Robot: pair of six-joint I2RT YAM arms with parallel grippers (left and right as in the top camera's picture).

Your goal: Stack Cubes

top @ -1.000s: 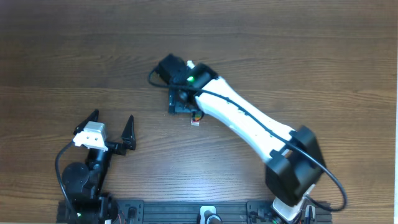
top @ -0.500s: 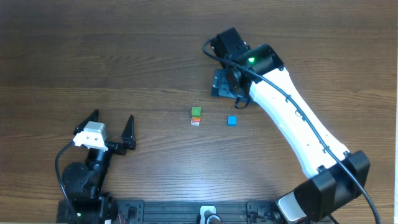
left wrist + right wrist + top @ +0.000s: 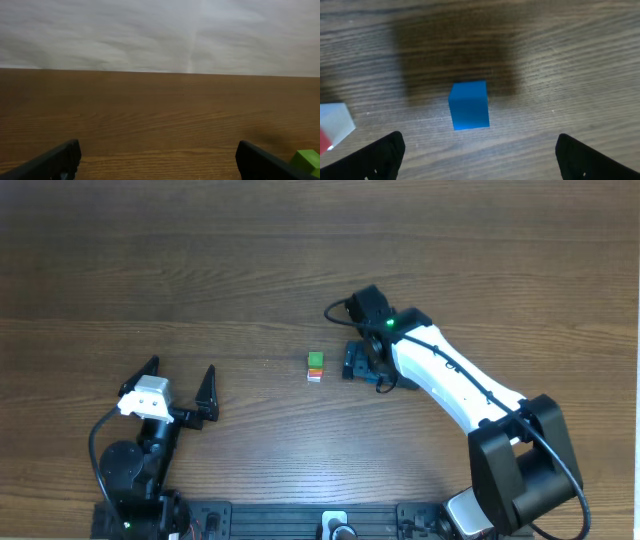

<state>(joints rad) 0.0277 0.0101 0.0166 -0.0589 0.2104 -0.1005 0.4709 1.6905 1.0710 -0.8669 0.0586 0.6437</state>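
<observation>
The left arm sits folded close to its base, its end effector (image 3: 181,368) high over the wooden tabletop (image 3: 120,260), fingers spread wide with nothing between them. Near the middle of the tabletop a green cube (image 3: 316,360) rests on top of a stack of orange, red and white cubes (image 3: 314,376). Just beside that stack, the right arm stretches in diagonally from its base, wrist bent downward. Its end effector (image 3: 479,156) is released, one finger well out to each side of the blue cube (image 3: 469,106). That cube lies on the tabletop, touching neither finger.
</observation>
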